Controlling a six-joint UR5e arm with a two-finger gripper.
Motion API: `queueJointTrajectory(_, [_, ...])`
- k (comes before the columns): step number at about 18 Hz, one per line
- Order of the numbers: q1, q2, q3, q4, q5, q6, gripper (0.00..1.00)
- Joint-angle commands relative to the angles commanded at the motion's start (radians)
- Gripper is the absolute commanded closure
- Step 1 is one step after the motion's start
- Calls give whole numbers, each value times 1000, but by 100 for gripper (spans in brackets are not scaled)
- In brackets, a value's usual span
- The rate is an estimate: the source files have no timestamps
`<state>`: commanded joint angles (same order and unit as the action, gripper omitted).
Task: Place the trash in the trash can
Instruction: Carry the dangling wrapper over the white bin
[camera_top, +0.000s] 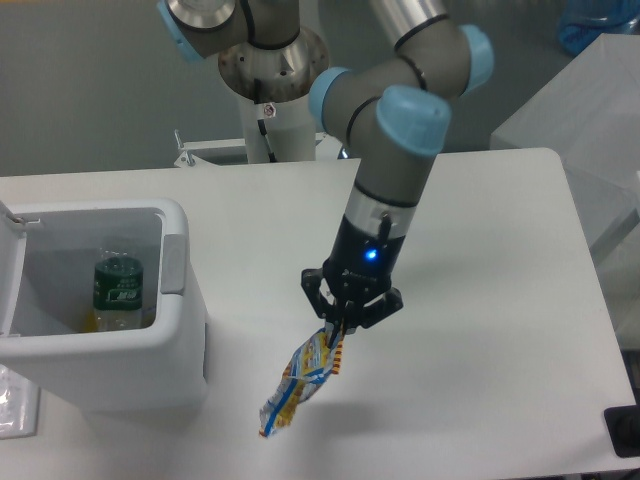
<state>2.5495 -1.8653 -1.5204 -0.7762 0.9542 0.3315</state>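
I am holding my gripper (338, 333) pointed down at a slant over the white table (480, 300), my fingers pinched together on the top edge of the crumpled snack wrapper (301, 385); the wrapper is dangling below and a little to the left of my fingertips, hanging slack and tilted, its lower end near the tabletop, though I cannot tell whether it is touching the surface or just above it; it is showing blue, silver and orange-yellow print along its length. A small blue light is glowing on my wrist just above the fingers.

The trash can (120, 370) is sitting well to the left of my gripper, its boxy white body with rounded corners standing upright on the table; its hinged lid (10, 270) is swung open on the far left side, so the opening is facing up. Inside it, the clear plastic bottle (119, 290) with the green label is standing roughly upright against the inner wall, with something yellowish at its base that I cannot make out.

Behind my gripper, my arm is rising up and back toward its base.
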Motion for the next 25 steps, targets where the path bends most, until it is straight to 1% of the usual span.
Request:
queueJointTrajectory(2, [-6, 14, 43, 2, 0, -76, 85])
queueJointTrajectory(3, [-6, 31, 60, 2, -2, -103, 85])
queueJointTrajectory(6, [-11, 61, 126, 2, -9, -104, 85])
queueJointTrajectory(7, [-14, 66, 143, 2, -9, -105, 85])
queueJointTrajectory(8, [-21, 80, 146, 2, -9, -106, 85])
queueJointTrajectory(10, [-50, 127, 134, 2, -18, -111, 85])
queueJointTrajectory(12, [-86, 156, 132, 0, -50, -115, 85])
queueJointTrajectory(13, [-97, 181, 126, -3, -57, -114, 85])
queueJointTrajectory(14, [-103, 202, 106, -3, -57, -103, 85])
queueJointTrajectory(16, [-112, 225, 71, 0, -57, -80, 85])
queueJointTrajectory(19, [-167, 251, 0, -2, -52, 102, 85])
queueJointTrajectory(21, [-199, 268, -32, -3, -51, 185, 85])
queueJointTrajectory(23, [-228, 275, -40, -5, -46, 205, 85])
queueJointTrajectory(25, [-238, 282, -61, -3, -46, 213, 85])
